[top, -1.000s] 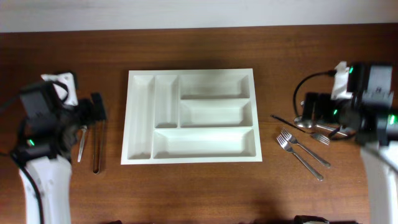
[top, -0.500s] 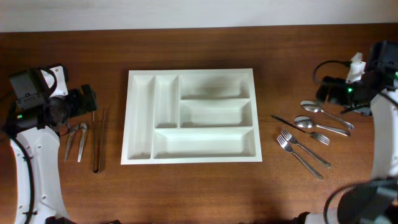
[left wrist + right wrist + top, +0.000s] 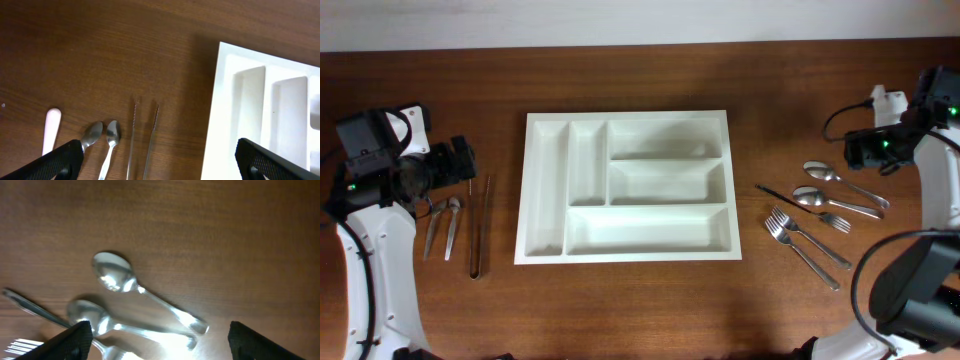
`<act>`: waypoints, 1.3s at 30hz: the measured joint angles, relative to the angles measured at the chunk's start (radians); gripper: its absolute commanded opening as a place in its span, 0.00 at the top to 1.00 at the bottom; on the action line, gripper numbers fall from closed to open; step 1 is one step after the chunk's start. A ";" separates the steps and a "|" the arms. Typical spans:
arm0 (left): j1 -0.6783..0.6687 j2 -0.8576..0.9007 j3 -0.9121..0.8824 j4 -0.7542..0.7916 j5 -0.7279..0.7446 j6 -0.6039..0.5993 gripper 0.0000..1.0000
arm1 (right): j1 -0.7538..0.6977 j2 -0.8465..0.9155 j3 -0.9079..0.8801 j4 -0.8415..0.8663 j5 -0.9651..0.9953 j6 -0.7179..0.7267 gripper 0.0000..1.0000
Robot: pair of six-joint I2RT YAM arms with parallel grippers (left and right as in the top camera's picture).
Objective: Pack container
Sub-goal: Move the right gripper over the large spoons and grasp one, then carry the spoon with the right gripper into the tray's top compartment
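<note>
I have the white tray [image 3: 628,186] in the middle of the overhead frame, flat on the brown desk [image 3: 640,310], its long sides running left to right. It has 5 compartments: 2 narrow ones stand along its left side, 2 wider ones are stacked at its upper right, and 1 wide one runs along the bottom.

My left hand [image 3: 159,156] hangs at the left of the overhead frame, well apart from the tray. Its wrist camera shows the 2 fingers [image 3: 60,160] spread wide at the lower corners of the frame, pinching nothing. Between them on the desk lie metal tongs [image 3: 143,142]. Just left of those are 2 small spoons [image 3: 102,137], side by side with their bowls toward the top of the frame. A pale handle [image 3: 50,131] lies further left; I cannot tell what it belongs to. The tray's corner fills the right of that view.

My right hand [image 3: 160,339] is at the upper right of the overhead frame, spread too, with nothing between its fingers. Its wrist view shows 2 large spoons [image 3: 116,276] on the desk, bowls to the left. In the overhead frame, 2 forks [image 3: 807,247] lie just below those spoons, angled toward the lower right. A thin dark utensil [image 3: 772,191] lies to the left of the large spoons, nearer the tray but apart from it.
</note>
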 measured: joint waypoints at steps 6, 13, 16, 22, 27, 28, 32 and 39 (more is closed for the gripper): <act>0.000 0.000 0.000 0.000 0.000 0.003 0.01 | 0.000 0.084 0.000 0.032 -0.010 -0.227 0.21; 0.000 0.000 0.000 0.000 0.000 0.003 0.01 | 0.000 0.222 0.002 0.040 -0.016 -0.338 0.33; 0.000 0.000 0.000 0.000 0.000 0.003 0.01 | 0.000 0.270 0.002 0.044 -0.016 -0.353 0.33; 0.000 0.000 0.000 0.000 0.000 0.003 0.01 | 0.000 0.319 0.002 0.046 -0.029 -0.367 0.52; 0.000 0.000 0.000 0.000 0.000 0.003 0.01 | 0.000 0.319 0.002 0.040 -0.043 -0.368 0.70; 0.000 0.000 0.000 0.000 0.000 0.003 0.01 | 0.000 0.319 0.002 0.039 -0.044 -0.357 0.72; 0.000 0.000 0.000 0.000 0.000 0.003 0.01 | 0.000 0.319 0.002 0.043 -0.056 -0.335 0.83; 0.000 0.000 0.000 0.000 0.000 0.003 0.01 | 0.000 0.319 0.002 0.044 -0.069 -0.297 0.96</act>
